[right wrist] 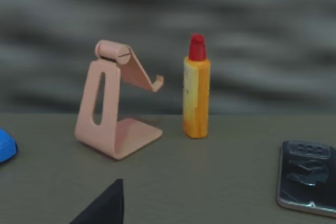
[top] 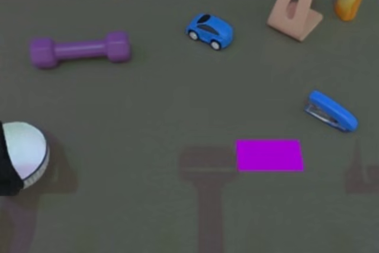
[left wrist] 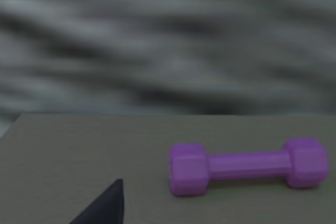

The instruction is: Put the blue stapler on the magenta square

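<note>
Two task things lie apart in the top view: the blue stapler (top: 331, 111) near the surface's right edge, the magenta square (top: 269, 155) just beside it toward the near edge. Left wrist view shows a purple dumbbell (left wrist: 248, 166). Right wrist view shows a pink stand (right wrist: 115, 108) and yellow bottle (right wrist: 196, 93). Neither arm's jaws can be told.

Dim, even light overall; soft arm shadows (top: 207, 173) fall on the near table (top: 148, 117). Background behind the table blurs into grey streaks in both wrist views
</note>
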Tool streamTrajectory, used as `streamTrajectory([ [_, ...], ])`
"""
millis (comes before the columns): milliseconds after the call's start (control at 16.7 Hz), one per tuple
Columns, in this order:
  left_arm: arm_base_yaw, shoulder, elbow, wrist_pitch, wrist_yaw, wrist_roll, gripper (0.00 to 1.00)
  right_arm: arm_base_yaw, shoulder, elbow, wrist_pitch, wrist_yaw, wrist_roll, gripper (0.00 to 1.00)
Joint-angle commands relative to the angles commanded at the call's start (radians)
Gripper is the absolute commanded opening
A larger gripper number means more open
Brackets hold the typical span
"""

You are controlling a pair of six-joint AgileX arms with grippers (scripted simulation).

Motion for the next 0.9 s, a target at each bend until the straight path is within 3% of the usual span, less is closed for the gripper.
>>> streamTrajectory([
  [420,0.000,0.000,0.000,0.000,0.000,0.000,1.00,0.025,0.154,0.155,-0.110,-0.006,-0.056,1.00],
  [900,0.000,0.000,0.000,0.000,0.000,0.000,1.00,0.099,0.910,0.846,-0.563,-0.002,-0.276,1.00],
])
